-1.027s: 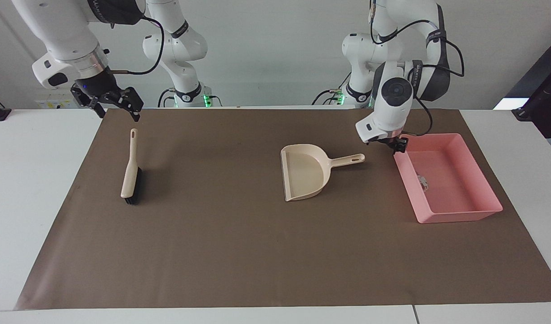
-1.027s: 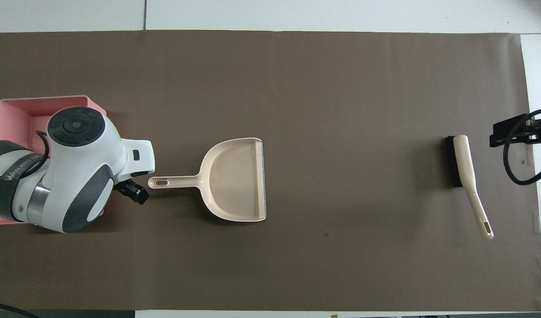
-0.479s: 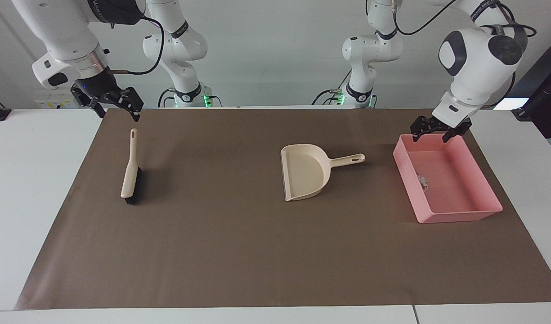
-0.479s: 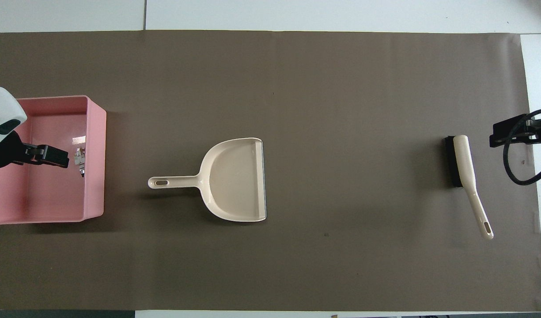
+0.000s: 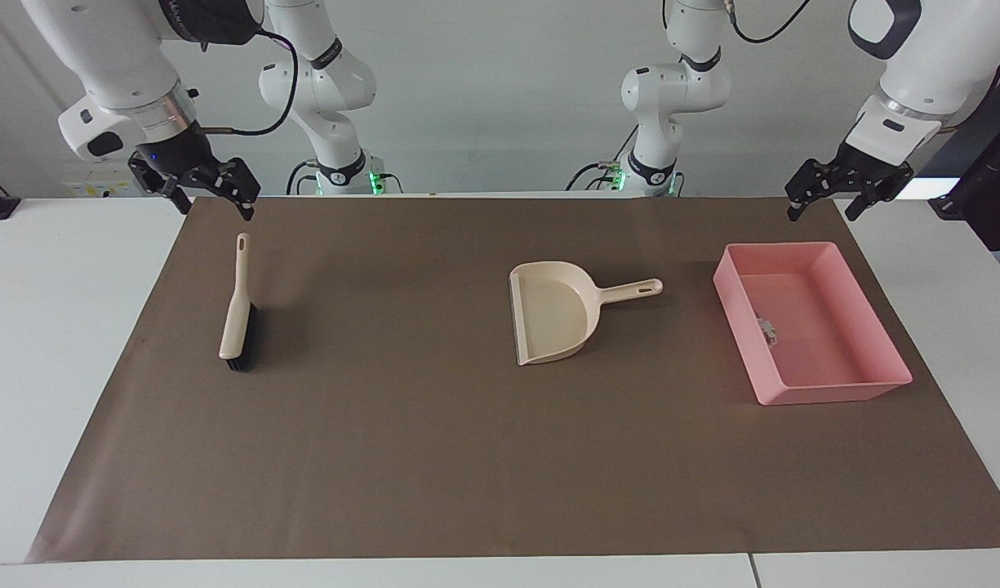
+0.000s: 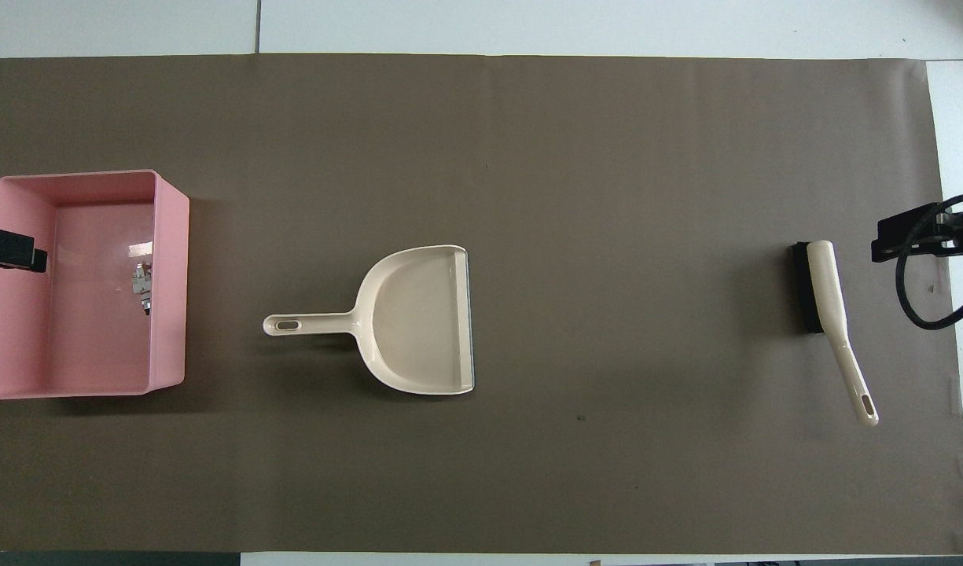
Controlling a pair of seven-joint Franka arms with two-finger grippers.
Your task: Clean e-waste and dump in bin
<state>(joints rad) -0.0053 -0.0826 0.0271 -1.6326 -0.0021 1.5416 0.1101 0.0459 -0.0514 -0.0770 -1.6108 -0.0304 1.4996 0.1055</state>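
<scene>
The pink bin stands on the brown mat at the left arm's end of the table; it also shows in the overhead view. Tiny e-waste pieces lie inside it by the wall toward the dustpan, and they also show in the overhead view. I cannot tell the two pieces apart. My left gripper hangs open and empty in the air over the mat's edge by the bin; only a tip shows from above. My right gripper hangs open and empty near the brush's bristle end.
A beige dustpan lies empty mid-mat, its handle pointing toward the bin; it also shows from above. A beige brush with black bristles lies at the right arm's end. Bare white table surrounds the mat.
My left gripper left the dustpan's handle, passed over the bin and rose to the mat's edge at the left arm's end. The right arm has not moved.
</scene>
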